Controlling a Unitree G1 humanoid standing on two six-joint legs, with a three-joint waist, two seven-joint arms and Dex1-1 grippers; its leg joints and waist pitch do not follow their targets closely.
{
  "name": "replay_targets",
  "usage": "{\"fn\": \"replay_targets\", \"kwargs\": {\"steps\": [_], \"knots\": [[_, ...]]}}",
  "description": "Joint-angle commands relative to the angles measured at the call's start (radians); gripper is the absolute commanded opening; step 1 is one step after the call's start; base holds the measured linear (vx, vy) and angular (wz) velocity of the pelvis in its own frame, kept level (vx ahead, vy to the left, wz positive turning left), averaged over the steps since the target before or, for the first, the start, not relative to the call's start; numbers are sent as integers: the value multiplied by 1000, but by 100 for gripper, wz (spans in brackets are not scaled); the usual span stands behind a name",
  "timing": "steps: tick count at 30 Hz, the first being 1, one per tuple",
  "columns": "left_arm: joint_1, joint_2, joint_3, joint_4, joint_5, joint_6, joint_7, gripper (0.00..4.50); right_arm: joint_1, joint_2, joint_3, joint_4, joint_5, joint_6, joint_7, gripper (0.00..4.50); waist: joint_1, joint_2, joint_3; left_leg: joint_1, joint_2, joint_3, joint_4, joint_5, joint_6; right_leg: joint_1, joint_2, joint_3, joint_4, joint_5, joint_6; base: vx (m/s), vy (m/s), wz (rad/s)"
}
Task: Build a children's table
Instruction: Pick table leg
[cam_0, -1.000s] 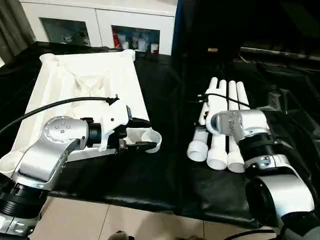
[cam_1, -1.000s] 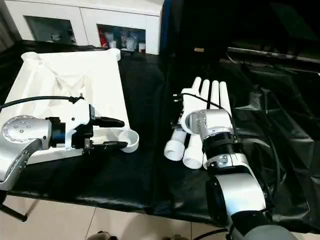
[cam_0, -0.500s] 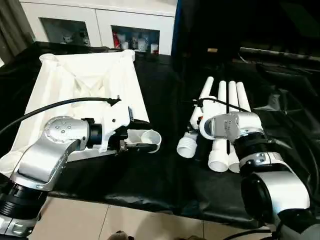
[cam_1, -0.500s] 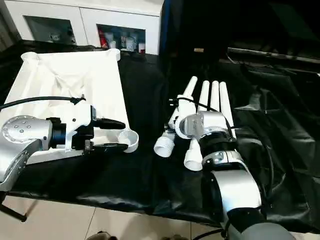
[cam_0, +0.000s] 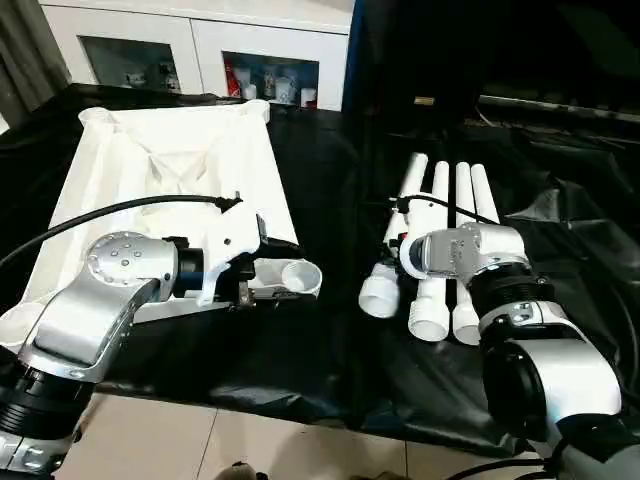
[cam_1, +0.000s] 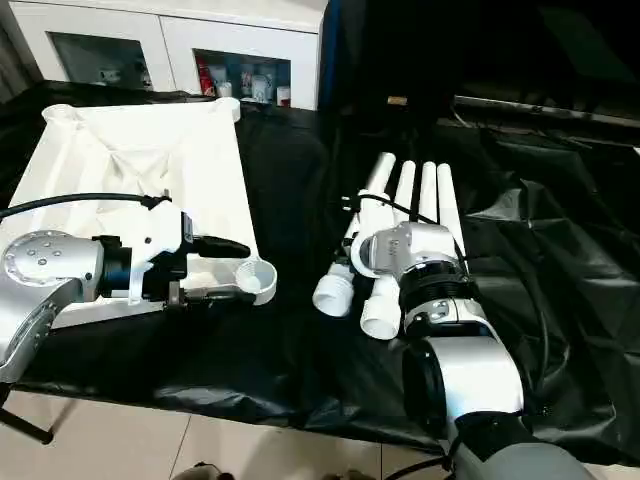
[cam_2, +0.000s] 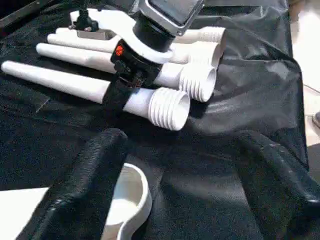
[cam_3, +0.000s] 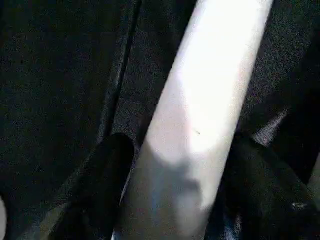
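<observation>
The children's table top (cam_0: 170, 170) lies upside down at the left on the black cloth, ribs up. My left gripper (cam_0: 285, 270) is open, its fingers (cam_2: 85, 185) straddling the near corner socket (cam_0: 300, 275) with one finger right beside the rim. Four white legs lie side by side at the right. My right gripper (cam_2: 125, 85) is shut on the leftmost leg (cam_0: 395, 235), whose threaded end (cam_0: 378, 295) points toward me and sits a little apart from the other legs (cam_0: 462, 250). The right wrist view has that leg (cam_3: 200, 110) pressed between both fingers (cam_3: 107, 175).
A white cabinet with glass doors (cam_0: 200, 50) stands behind the work surface. The black cloth (cam_0: 330, 350) is wrinkled around the legs and ends at the near edge above a tiled floor (cam_0: 250, 440). A black cable (cam_0: 100, 215) arches over my left arm.
My right gripper closed on the leftmost leg and swung its threaded end left, away from the other legs, then partly back. My left gripper's fingers spread wider around the corner socket.
</observation>
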Motion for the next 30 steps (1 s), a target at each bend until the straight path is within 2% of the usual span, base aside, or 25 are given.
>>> {"fn": "replay_targets", "kwargs": {"steps": [1, 3, 8, 9, 18, 21, 22, 23, 25, 26, 27, 28, 29, 30], "knots": [[-6, 6, -10, 6, 26, -27, 11, 418, -14, -7, -15, 19, 11, -3, -7, 275, 3, 11, -73, 20, 70, -21, -89, -175, -70, 53, -67, 49, -57, -136, -233, 0, 0, 0], [-6, 4, -10, 9, 31, -29, 18, 444, -16, -8, -18, 21, 11, -5, -8, 242, 5, 11, -73, 20, 70, -22, -90, -175, -70, 54, -68, 49, -57, -139, -228, 0, 0, 0], [-3, 1, -9, 12, 34, -30, 27, 450, -16, -10, -23, 17, 12, -3, -9, 211, 8, 12, -74, 21, 70, -21, -89, -169, -72, 53, -66, 48, -55, -121, -232, 0, 0, 0], [-3, -6, -5, 23, 42, -47, 40, 450, -16, -11, -25, 19, 13, -4, -10, 198, 8, 17, -73, 21, 69, -21, -89, -178, -74, 52, -65, 48, -57, -127, -230, 0, 0, 0], [-19, -68, 31, 87, 73, -75, 157, 450, -20, -15, -65, 32, 33, -41, -26, 186, 14, 17, -78, 22, 69, -20, -87, -178, -79, 54, -66, 47, -55, -99, -234, 0, 0, 0], [-67, -127, 72, 170, 132, 25, 362, 450, 22, 7, -101, -77, 73, -259, 36, 186, 15, 14, -78, 19, 70, -20, -86, -175, -66, 56, -66, 48, -54, -85, -220, 0, 0, 0], [-88, -152, 89, 203, 160, 50, 446, 450, 33, 9, -101, -110, 82, -287, 65, 186, 15, 7, -78, 20, 70, -21, -86, -171, -60, 56, -67, 47, -57, -90, -218, 0, 0, 0], [-88, -152, 89, 203, 160, 50, 446, 450, 33, 9, -101, -110, 82, -287, 65, 186, 16, 9, -79, 20, 71, -21, -86, -169, -56, 60, -66, 47, -54, -84, -216, 0, 0, 0], [-144, -238, 151, 261, 107, 108, 537, 450, 54, 1, -115, -185, 150, -236, 210, 186, 20, 4, -81, 19, 69, -19, -81, -140, -27, 65, -67, 46, -55, -61, -228, 0, 0, 0], [-163, -271, 176, 270, 71, 139, 556, 450, 64, -4, -113, -214, 173, -220, 267, 186, 23, 5, -82, 18, 73, -22, -81, -118, -13, 62, -70, 44, -54, -42, -239, 0, 0, 0], [-204, -342, 236, 269, -33, 226, 580, 450, 100, -15, -97, -300, 230, -201, 399, 186, 23, 2, -82, 17, 69, -19, -80, -113, -4, 64, -67, 43, -53, -34, -247, 0, 0, 0], [-222, -371, 262, 265, -85, 266, 586, 450, 115, -21, -94, -337, 260, -182, 449, 186, 37, -1, -84, 22, 74, -17, -73, -104, 11, 65, -76, 43, -53, -3, -276, 0, 0, 0], [-235, -390, 279, 262, -119, 292, 589, 450, 124, -24, -92, -360, 280, -171, 481, 186, 36, -3, -84, 20, 73, -14, -71, -95, 21, 67, -73, 43, -51, 16, -288, 0, 0, 0], [-285, -450, 336, 253, -220, 376, 599, 450, 166, -43, -85, -448, 354, -142, 595, 185, 46, -12, -85, 16, 73, -15, -68, -61, 52, 69, -73, 38, -47, 47, -312, 0, 0, 0]]}}
